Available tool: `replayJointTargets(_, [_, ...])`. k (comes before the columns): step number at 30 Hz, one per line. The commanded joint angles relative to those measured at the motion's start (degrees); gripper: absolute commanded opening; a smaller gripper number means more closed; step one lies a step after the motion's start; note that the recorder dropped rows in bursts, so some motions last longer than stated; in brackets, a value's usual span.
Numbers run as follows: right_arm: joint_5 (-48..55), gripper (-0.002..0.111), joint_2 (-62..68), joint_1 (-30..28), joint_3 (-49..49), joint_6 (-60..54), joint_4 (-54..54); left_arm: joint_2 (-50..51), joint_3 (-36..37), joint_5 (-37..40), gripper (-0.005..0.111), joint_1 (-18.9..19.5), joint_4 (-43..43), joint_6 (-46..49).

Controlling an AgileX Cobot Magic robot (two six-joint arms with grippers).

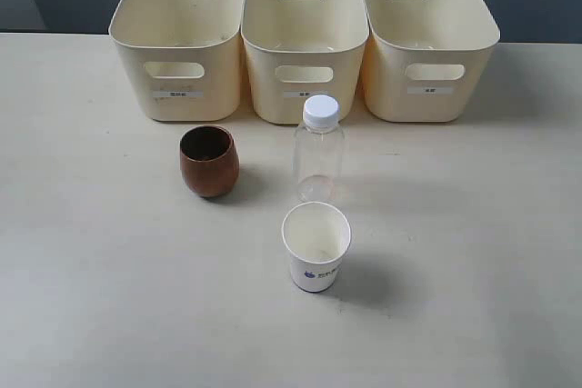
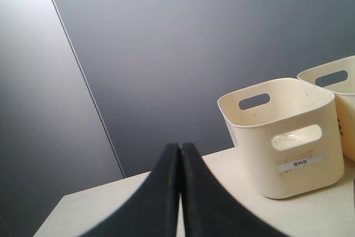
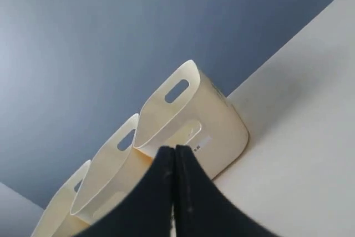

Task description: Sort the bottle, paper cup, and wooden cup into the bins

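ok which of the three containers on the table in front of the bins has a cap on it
The bottle: clear plastic, closed by a white screw cap. The wooden cup and paper cup are both open-topped.

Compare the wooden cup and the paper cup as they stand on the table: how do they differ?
The wooden cup is reddish-brown and rounded, egg-like, with a dark inside; the paper cup is white and tapered, with a cream inside. The paper cup has a small blue logo on its side; the wooden cup is plain. The wooden cup stands nearer the bins, the paper cup nearer the camera. Both stand upright, open end up, and look empty.
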Motion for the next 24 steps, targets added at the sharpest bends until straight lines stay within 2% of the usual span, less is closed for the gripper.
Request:
replayJointTargets(1, [-2.6,-0.001,-0.3,-0.4,0.3,-0.1,4.3,-0.1,0.1,-0.3,0.0,-0.1,0.0,-0.1])
replayJointTargets(8, [-6.2,-0.001,-0.3,-0.4,0.3,-0.1,5.1,-0.1,0.1,-0.3,0.0,-0.1,0.0,-0.1])
replayJointTargets(14, [-9.1,-0.001,-0.3,-0.2,0.3,-5.3,-1.4,-0.1,0.1,-0.3,0.0,-0.1,0.0,-0.1])
replayJointTargets(17, [-9.3,-0.001,-0.3,-0.2,-2.1,-5.5,-5.1,-0.1,0.1,-0.3,0.0,-0.1,0.0,-0.1])
replayJointTargets(24, [-5.6,-0.001,-0.3,-0.2,-10.1,-5.5,-4.2,-0.1,0.1,-0.3,0.0,-0.1,0.0,-0.1])
